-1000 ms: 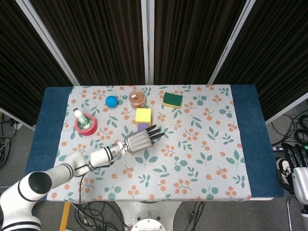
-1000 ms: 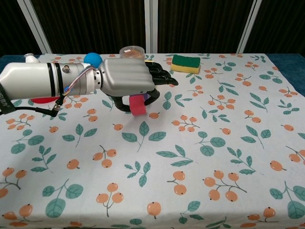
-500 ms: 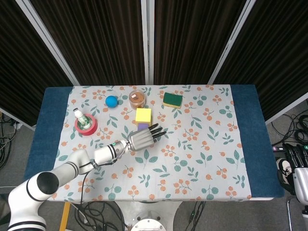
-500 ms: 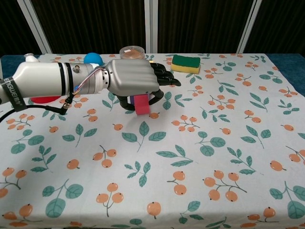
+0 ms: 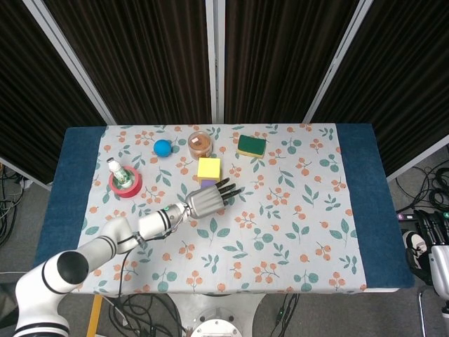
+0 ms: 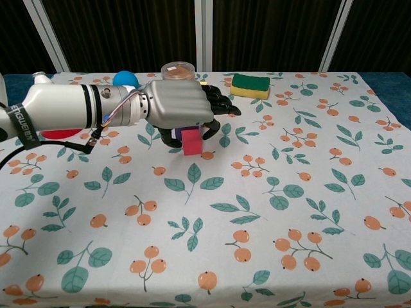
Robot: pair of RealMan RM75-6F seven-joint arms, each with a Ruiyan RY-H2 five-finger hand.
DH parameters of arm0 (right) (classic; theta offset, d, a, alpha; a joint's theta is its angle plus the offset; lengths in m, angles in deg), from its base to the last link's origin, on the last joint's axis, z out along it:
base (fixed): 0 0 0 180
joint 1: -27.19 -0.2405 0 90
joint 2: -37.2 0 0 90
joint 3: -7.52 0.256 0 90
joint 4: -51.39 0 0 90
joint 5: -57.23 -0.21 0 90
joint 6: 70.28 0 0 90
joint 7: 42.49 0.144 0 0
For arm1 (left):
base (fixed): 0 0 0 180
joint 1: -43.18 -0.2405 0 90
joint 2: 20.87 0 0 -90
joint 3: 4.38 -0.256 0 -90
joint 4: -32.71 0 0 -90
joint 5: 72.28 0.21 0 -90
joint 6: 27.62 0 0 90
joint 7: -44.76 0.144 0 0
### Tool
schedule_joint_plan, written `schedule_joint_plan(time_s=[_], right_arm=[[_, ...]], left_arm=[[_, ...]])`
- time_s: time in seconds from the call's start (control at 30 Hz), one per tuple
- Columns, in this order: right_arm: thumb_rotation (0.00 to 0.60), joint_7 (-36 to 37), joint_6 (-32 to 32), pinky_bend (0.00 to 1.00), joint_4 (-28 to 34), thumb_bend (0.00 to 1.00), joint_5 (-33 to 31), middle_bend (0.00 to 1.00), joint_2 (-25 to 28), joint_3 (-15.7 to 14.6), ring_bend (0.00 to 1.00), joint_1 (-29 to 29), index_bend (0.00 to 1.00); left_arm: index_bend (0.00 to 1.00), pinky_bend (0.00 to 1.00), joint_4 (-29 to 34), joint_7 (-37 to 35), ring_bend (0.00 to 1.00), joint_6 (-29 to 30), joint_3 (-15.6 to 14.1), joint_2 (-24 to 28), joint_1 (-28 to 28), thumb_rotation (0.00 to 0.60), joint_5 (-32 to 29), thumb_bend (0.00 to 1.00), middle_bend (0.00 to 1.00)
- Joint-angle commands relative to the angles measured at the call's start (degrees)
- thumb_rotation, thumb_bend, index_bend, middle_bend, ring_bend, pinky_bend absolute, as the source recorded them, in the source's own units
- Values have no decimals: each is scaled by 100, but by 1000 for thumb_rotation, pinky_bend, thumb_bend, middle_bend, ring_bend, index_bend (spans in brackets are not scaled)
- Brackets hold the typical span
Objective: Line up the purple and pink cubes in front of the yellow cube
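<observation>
The yellow cube [image 5: 208, 168] stands mid-table. Right in front of it is the purple cube [image 5: 208, 183], half covered by my left hand [image 5: 203, 201]. In the chest view the left hand [image 6: 176, 109] hovers palm down with thumb and fingers parted around the pink cube [image 6: 192, 141], which stands upright on the cloth. A sliver of the purple cube [image 6: 179, 133] shows just behind the pink one. There the hand hides the yellow cube. My right hand [image 5: 426, 230] rests off the table at the lower right, holding nothing.
A blue ball [image 5: 163, 147], a clear jar with brown contents [image 5: 200, 143] and a green-and-yellow sponge [image 5: 251, 145] sit behind the yellow cube. At the left a red tape roll [image 5: 126, 185] carries a small bottle [image 5: 118, 170]. The flowered cloth [image 5: 302, 210] stretches away to the right.
My left hand carried the pink cube slightly right and toward the purple cube. The cube went from tilted to upright and sits lower. The right hand stayed still.
</observation>
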Motion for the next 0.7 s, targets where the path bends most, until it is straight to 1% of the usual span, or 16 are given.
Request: schedule_joint_plan(time_s=[0.03, 0.17, 0.33, 0.43, 0.5, 0.6, 0.7], right_arm=[[600, 0, 2, 103, -1, 364, 4, 88, 1, 0, 0, 1, 6], [600, 5, 20, 102, 4, 363, 16, 88, 7, 1, 0, 8, 6], [600, 18, 18, 102, -13, 363, 14, 88, 10, -2, 0, 14, 6], [600, 24, -10, 102, -20, 363, 30, 88, -7, 3, 0, -12, 6], [600, 22, -17, 102, -19, 363, 53, 88, -17, 2, 0, -25, 7], [600, 16, 3, 102, -17, 364, 72, 88, -17, 4, 0, -24, 7], [600, 2, 0, 102, 0, 364, 43, 88, -1, 14, 0, -20, 6]], left_arm=[[439, 106, -16, 1, 34, 41, 3, -6, -18, 600, -17, 266, 47], [401, 107, 67, -48, 34, 207, 21, 66, -85, 600, -48, 262, 44], [377, 107, 549, -236, 35, 925, 151, 363, -367, 600, -123, 256, 44], [343, 107, 828, -443, 35, 1139, 282, 419, -474, 600, -245, 245, 44], [322, 107, 890, -463, 35, 1132, 355, 377, -477, 600, -312, 223, 44], [281, 106, 829, -404, 35, 1017, 458, 205, -419, 600, -396, 132, 41], [243, 107, 653, -399, 35, 869, 561, -31, -352, 600, -500, 72, 34]])
